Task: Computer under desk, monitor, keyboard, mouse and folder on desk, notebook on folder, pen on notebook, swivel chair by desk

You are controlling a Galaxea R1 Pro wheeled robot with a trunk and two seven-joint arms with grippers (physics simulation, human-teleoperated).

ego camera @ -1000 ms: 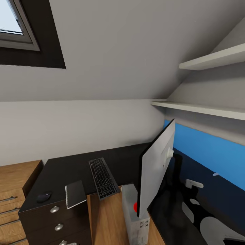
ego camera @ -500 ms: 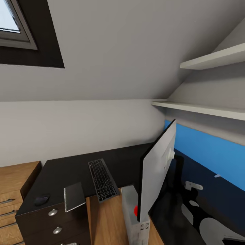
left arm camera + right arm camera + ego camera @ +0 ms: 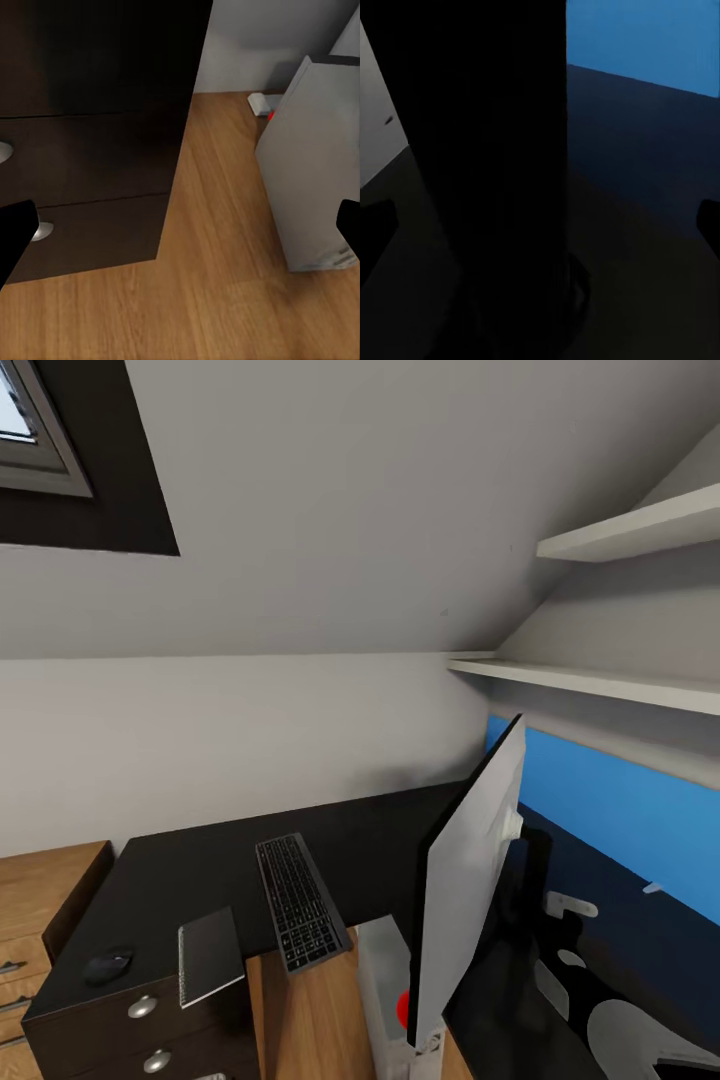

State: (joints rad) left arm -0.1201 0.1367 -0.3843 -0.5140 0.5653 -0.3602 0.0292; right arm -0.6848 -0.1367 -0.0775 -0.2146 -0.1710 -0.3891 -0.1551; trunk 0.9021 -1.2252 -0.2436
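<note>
The black desk carries the black keyboard, the dark grey notebook to its left, and a dark mouse near the drawer end. The monitor stands nearly edge-on at the right, with a red dot on the computer below it. Below the monitor, the light grey computer stands on the floor under the desk. My left gripper is open, low beside the drawers. My right gripper is open, facing a dark upright post. Folder, pen and swivel chair are out of view.
Low wooden shelving adjoins the desk's left end. White wall shelves hang above the right side, over a blue and black wall picture. The ceiling slopes, with a window at the upper left. The floor is wood.
The whole head picture has spread slightly outward, so the camera has moved. The desk's things keep their places relative to one another.
</note>
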